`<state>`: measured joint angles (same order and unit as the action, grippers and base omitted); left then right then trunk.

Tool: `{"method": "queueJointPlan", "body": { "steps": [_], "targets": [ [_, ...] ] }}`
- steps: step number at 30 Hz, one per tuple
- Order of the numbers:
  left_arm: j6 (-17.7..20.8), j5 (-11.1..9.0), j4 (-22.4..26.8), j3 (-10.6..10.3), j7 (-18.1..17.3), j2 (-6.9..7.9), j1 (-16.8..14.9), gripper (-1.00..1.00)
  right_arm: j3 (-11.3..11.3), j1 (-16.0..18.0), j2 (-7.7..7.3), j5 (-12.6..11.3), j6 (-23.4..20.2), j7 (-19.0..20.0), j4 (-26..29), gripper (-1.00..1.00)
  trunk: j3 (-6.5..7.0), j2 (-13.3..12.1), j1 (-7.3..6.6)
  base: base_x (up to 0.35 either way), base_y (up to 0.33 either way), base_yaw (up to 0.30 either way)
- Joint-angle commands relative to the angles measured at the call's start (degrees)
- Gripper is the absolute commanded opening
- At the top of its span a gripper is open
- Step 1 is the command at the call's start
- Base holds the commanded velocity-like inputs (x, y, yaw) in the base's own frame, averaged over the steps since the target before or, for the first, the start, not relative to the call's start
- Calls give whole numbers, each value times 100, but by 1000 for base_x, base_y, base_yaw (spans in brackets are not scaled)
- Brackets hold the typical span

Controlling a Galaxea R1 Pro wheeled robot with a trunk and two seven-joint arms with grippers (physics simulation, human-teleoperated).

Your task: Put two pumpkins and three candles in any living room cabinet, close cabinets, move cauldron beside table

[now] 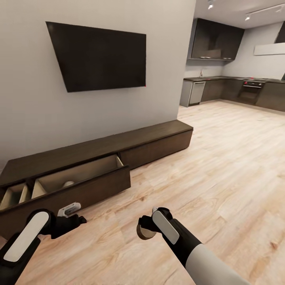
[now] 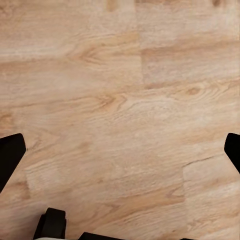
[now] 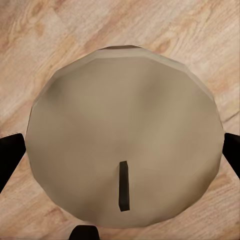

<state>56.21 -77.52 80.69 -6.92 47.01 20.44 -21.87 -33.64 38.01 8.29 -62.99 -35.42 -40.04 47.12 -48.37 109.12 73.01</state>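
Cabinet [image 1: 95, 158] at left of frame with its drawer [image 1: 75, 178] pulled out, left gripper [image 1: 75, 217] lower left spread wide over bare floor [image 1: 221, 166], right gripper [image 1: 147, 227] bottom center clamped on a candle [image 1: 145, 232] between its fingers.
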Motion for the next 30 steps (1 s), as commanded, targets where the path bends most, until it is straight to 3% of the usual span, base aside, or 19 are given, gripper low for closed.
{"method": "queueJointPlan", "body": {
  "steps": [1, 18, 30],
  "targets": [
    [-1, -50, 5, -11, 64, 4, -6, 100, -13, 5, -3, -47, 0, -48, 8, -100, -8, 3, -1, 0, 0, 283],
    [-13, -44, -16, -12, 67, 4, -5, 100, -17, 5, -2, -65, 0, -48, 24, -100, 253, -679, -374, 0, 0, 278],
    [-13, -47, -14, -12, 66, 4, -3, 100, -18, 5, 0, -64, 0, -47, 27, -100, 461, -1160, -638, 0, 0, 93]
  ]
}}
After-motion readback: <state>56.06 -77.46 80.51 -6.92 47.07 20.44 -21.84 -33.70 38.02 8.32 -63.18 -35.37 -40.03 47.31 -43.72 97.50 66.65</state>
